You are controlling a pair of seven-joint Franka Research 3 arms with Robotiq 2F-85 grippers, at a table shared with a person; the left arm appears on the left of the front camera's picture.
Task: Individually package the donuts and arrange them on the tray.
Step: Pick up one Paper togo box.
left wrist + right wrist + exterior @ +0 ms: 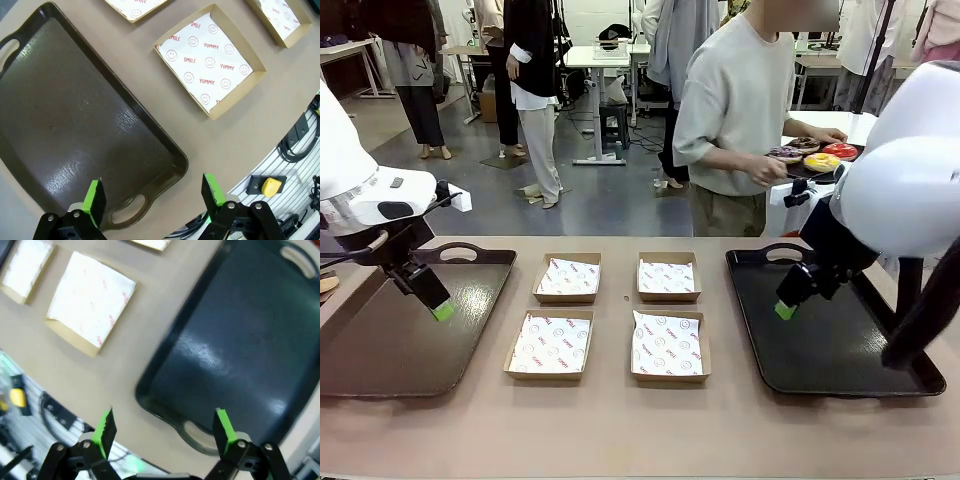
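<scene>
4 lined boxes [551,344] toward far side, mid-table, all empty. Left tray [380,345] & right tray [845,350] bare. Left gripper [155,192], right gripper [165,427]: jaws spread wide, nothing held, each poised over own tray. Donuts [815,155] carried by person [735,110], far right. Nothing packaged yet; 4 to go.

Four ring donuts [815,152] lie flat, close together on a small dark tray [805,171] held by a person beyond the table: yellow-glazed donut [821,161] nearest, glossy red donut [840,150] right, dark purple donut [785,153] left, chocolate brown donut [805,143] behind.
</scene>
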